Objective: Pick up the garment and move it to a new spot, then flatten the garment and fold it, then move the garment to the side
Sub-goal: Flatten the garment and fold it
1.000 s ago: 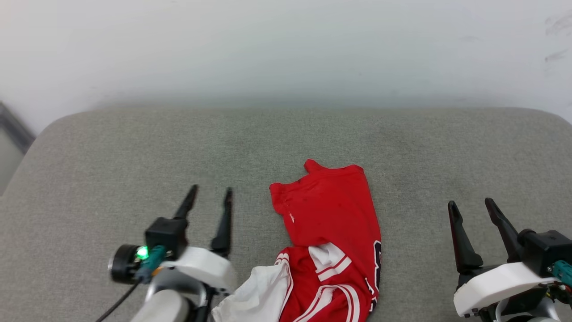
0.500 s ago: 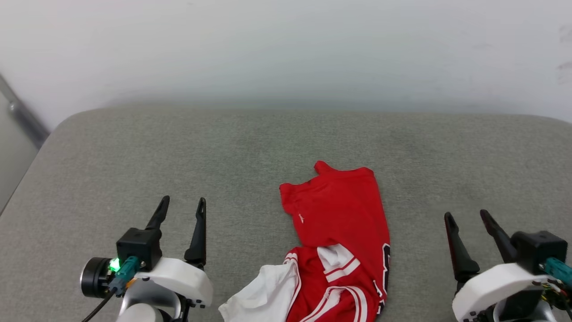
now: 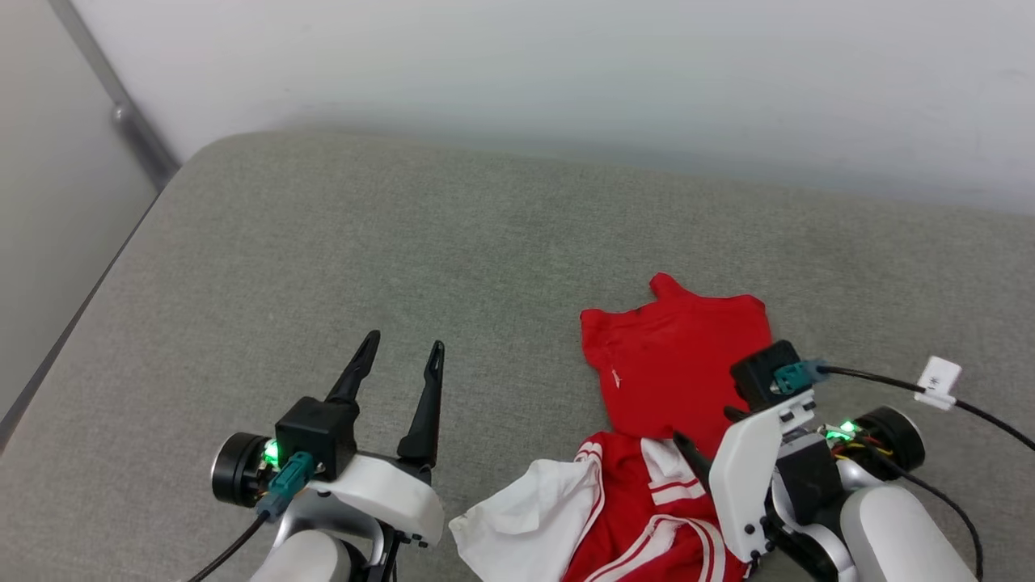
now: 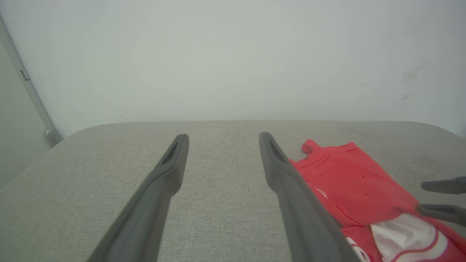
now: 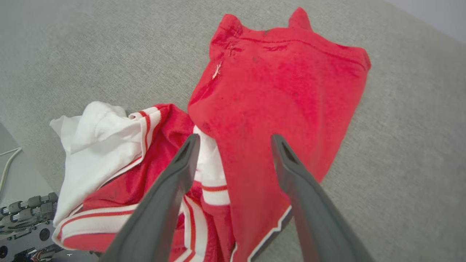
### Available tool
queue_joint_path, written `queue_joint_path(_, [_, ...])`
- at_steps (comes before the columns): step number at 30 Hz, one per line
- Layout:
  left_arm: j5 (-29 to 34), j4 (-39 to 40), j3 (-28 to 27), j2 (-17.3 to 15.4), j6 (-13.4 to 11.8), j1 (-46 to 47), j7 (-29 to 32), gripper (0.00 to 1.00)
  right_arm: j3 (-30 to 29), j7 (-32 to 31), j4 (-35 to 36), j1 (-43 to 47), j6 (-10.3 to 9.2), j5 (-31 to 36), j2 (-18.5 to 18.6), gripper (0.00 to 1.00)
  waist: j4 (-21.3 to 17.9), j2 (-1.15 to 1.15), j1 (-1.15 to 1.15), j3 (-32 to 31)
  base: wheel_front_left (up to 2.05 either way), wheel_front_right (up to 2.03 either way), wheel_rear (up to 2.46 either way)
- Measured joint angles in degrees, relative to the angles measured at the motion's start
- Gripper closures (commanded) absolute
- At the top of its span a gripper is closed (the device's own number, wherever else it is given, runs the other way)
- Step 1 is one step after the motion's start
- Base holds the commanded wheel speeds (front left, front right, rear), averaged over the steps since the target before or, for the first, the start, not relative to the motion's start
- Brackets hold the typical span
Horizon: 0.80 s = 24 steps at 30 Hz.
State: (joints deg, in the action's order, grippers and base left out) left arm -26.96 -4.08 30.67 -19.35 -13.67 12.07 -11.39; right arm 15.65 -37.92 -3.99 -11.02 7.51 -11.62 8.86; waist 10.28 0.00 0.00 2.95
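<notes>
The garment (image 3: 675, 356) lies crumpled on the grey cushion, a red panel towards the wall and a white sleeve (image 3: 530, 517) with striped trim at the near side. Its lettering is mostly folded under; only a black white-outlined edge (image 5: 275, 229) peeks out. My right gripper (image 3: 703, 428) hangs over the garment's middle, open, its fingers straddling the fold where red meets white trim (image 5: 235, 138). Nothing is pinched between them. My left gripper (image 3: 402, 343) stands open left of the garment (image 4: 349, 178), above bare cushion (image 4: 223, 137).
The grey cushion (image 3: 323, 259) has a rounded left edge with a drop beside it. A white wall (image 3: 566, 73) runs behind it, and a grey metal strip (image 3: 121, 109) slants at the upper left. The right arm's cable (image 3: 873, 378) trails over the cushion.
The head camera has turned, shifting the whole picture. My right arm has swung in from the right and rolled its wrist, so its open fingers now hang over the garment. The left gripper stays open.
</notes>
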Motion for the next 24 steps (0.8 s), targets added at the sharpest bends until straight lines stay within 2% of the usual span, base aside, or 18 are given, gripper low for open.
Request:
queue_joint_path(6, [0.15, -1.36, 0.69, 1.34, 0.87, 1.82, -0.99, 0.00, 7.30, -4.95, -4.12, -5.70, 0.00, -2.68, 4.16, 0.00, 2.57, 0.00, 0.00, 2.78, 0.00, 0.00, 0.00])
queue_joint_path(9, [0.16, -1.90, 0.79, 1.75, 1.07, 2.61, -1.43, 0.00, 8.36, -5.75, -6.15, -7.41, 0.00, -3.48, 5.53, 0.00, 3.45, 0.00, 0.00, 3.87, 0.00, 0.00, 0.00])
queue_joint_path(11, [0.15, -2.27, 0.73, 1.81, 1.04, 2.61, -1.66, 0.00, 8.46, -5.38, -6.89, -8.08, 0.00, -3.55, 5.92, 1.00, 3.69, 0.00, 0.00, 4.35, 0.00, 0.00, 0.00])
queue_joint_path(14, [0.14, -2.61, 0.36, 1.83, 0.83, 2.57, -1.94, 0.00, 7.28, -4.49, -7.23, -9.62, 0.00, -3.46, 6.06, 1.00, 2.98, 0.00, 0.00, 4.56, 0.00, 0.00, 0.00])
queue_joint_path(17, [0.10, -2.75, 0.24, 1.71, 0.85, 2.55, -2.16, 0.00, 3.58, -2.69, -7.23, -10.18, 0.01, -3.28, 6.01, 1.00, 1.77, 0.00, 0.00, 4.57, 0.00, 0.00, 0.00])
queue_joint_path(20, [0.11, -2.80, 0.14, 1.37, 0.85, 2.58, -2.19, 0.00, -2.56, -0.41, -7.09, -10.35, 0.00, -2.79, 5.08, 1.00, 0.34, 0.00, 0.00, 4.47, 0.00, 0.00, 0.00])
queue_joint_path(24, [0.14, -2.72, 0.03, 0.88, 0.56, 2.59, -2.14, 0.00, -13.57, 2.60, -7.10, -8.57, 0.00, -1.97, 2.27, 1.00, -1.70, 0.00, 0.01, 4.16, 0.00, 0.00, 0.00])
